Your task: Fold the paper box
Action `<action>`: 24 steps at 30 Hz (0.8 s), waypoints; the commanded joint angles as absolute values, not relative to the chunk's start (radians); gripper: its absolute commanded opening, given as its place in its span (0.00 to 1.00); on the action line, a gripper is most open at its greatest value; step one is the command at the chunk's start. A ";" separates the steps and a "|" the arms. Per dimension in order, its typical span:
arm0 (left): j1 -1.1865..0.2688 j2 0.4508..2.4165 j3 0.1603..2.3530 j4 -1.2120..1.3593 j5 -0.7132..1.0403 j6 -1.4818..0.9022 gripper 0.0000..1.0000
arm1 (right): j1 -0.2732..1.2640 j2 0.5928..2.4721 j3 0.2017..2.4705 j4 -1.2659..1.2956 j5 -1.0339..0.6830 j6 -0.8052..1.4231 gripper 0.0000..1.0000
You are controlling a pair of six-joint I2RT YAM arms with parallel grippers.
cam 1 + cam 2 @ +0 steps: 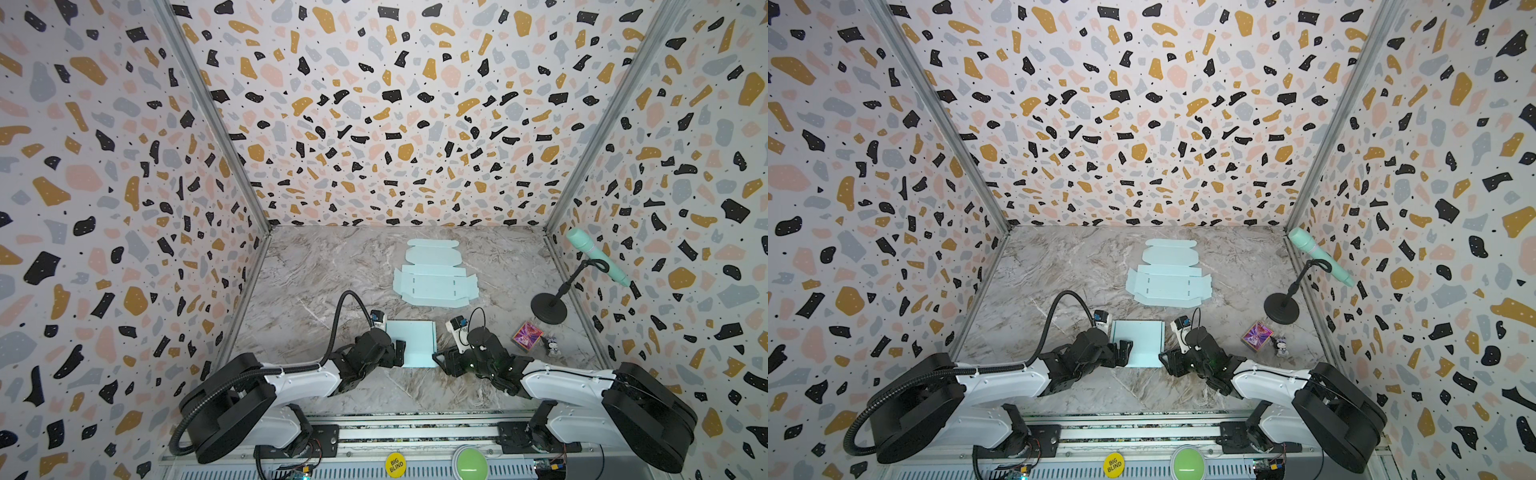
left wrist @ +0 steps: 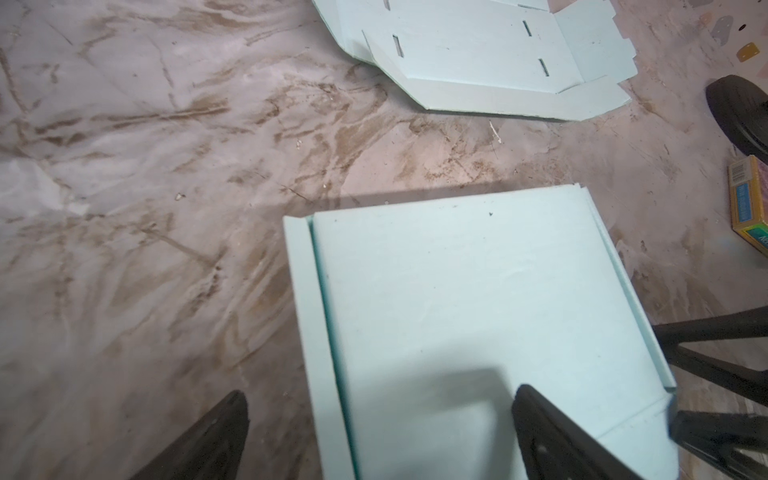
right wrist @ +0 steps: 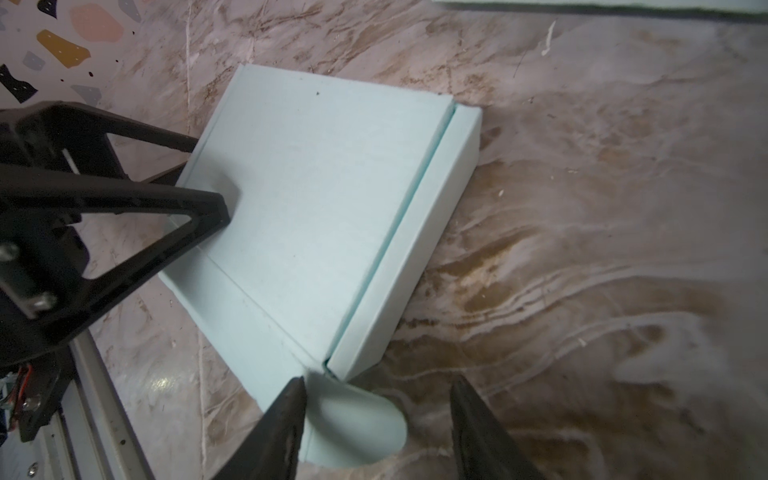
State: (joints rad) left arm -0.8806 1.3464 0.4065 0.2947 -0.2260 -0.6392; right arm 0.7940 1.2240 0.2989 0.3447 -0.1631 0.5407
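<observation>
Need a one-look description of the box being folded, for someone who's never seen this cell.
On the marble tabletop, look near the front edge, between the left gripper and right gripper. The pale blue box there is folded shut into a squarish block, with one rounded flap loose by the right gripper. Its same-coloured neighbour farther back is a flat cutout.

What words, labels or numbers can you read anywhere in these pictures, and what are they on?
"BIG BLIND": on the yellow disc at the front, legible in both top views.
Card box: there is print on its side in the left wrist view, but it is too blurred to read.
Folded box: no text.
Flat blank: no text.
</observation>
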 commanded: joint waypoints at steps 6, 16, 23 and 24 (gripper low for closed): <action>-0.878 1.346 0.376 0.330 -0.216 -0.637 1.00 | 0.779 1.106 0.309 0.289 -0.166 0.556 0.57; -0.881 1.351 0.367 0.355 -0.202 -0.646 1.00 | 0.790 1.125 0.319 0.279 -0.234 0.555 0.56; -0.883 1.354 0.370 0.356 -0.197 -0.645 1.00 | 0.839 1.199 0.347 0.302 -0.261 0.565 0.55; -0.885 1.356 0.370 0.359 -0.196 -0.647 1.00 | 0.840 1.216 0.344 0.316 -0.268 0.569 0.54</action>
State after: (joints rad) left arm -0.8810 1.3487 0.3820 0.3443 -0.2108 -0.6453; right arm 0.8272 1.1858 0.3065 0.3008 -0.2428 0.5594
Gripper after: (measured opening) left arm 0.993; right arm 0.545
